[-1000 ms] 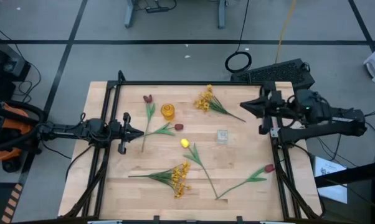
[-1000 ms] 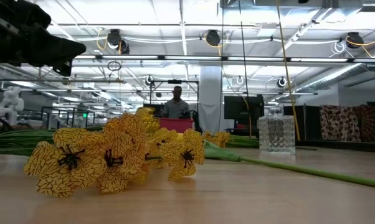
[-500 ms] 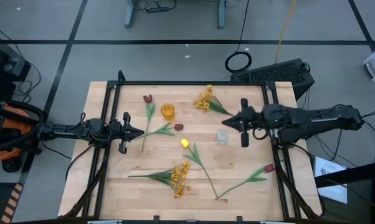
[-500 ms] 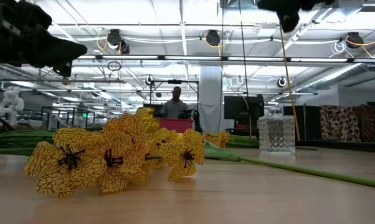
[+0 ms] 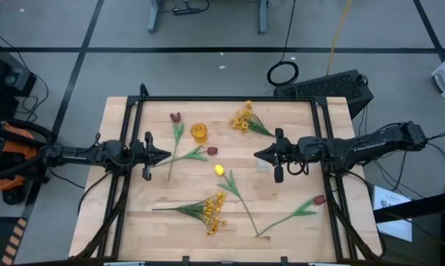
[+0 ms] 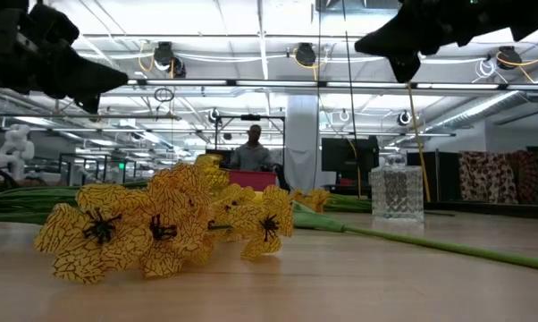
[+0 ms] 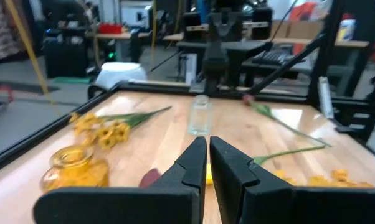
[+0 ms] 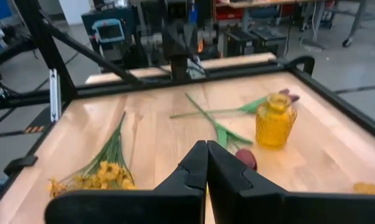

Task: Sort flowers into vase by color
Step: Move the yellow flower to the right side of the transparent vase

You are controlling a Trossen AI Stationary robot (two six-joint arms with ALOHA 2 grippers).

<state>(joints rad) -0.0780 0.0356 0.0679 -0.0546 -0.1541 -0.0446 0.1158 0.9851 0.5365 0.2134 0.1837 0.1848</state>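
Nothing is held, and both grippers hover shut above the table. My left gripper (image 5: 168, 155) (image 7: 207, 163) is near the table's left side, close to two dark-red tulips (image 5: 175, 117) (image 5: 212, 151) lying flat by the yellow vase (image 5: 199, 132). My right gripper (image 5: 256, 154) (image 8: 206, 163) is over the middle, by the clear glass vase (image 6: 397, 190) (image 7: 200, 115). The yellow tulip (image 5: 219, 170) lies at the centre. A third red tulip (image 5: 319, 199) lies near the right. One yellow spray (image 5: 242, 118) lies far, another (image 5: 211, 211) near.
A black frame (image 5: 222, 98) runs along the table's far edge and down both sides. Bare wood lies in the near left corner (image 5: 134, 236). In the low view, a person (image 6: 251, 152) stands far back in the room.
My right gripper has swung from the table's right edge toward the left and a little nearer, coming down until it is over the middle beside the clear vase. The flowers and vases have stayed where they were.
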